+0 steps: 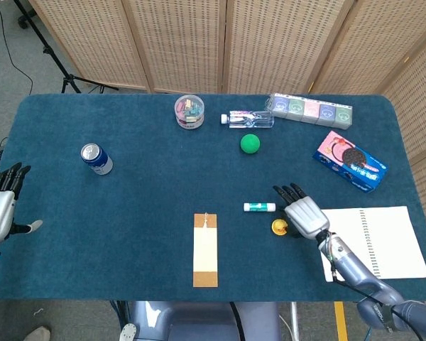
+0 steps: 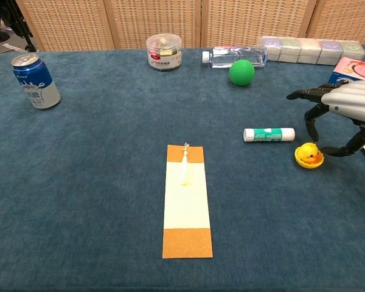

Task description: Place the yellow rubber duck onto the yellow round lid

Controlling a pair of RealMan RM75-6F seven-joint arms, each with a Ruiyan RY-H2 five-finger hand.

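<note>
The yellow rubber duck (image 2: 310,152) sits upright on the yellow round lid (image 2: 308,163), just right of a glue stick. In the head view the duck (image 1: 278,226) and lid look like one yellow spot. My right hand (image 2: 344,104) hovers just right of the duck, fingers spread. Its fingertips (image 2: 309,119) arch above the duck and the thumb ends close beside it, holding nothing. From the head view the right hand (image 1: 303,212) partly overlaps the lid's right side. My left hand (image 1: 0,205) hovers open above the table's far left edge.
A white and green glue stick (image 2: 269,134) lies left of the duck, a paper bookmark (image 2: 187,198) at centre front. A blue can (image 2: 35,81), clear jar (image 2: 163,52), water bottle (image 2: 234,56) and green ball (image 2: 241,72) stand further back. A notebook (image 1: 373,241) and cookie pack (image 1: 350,160) lie on the right.
</note>
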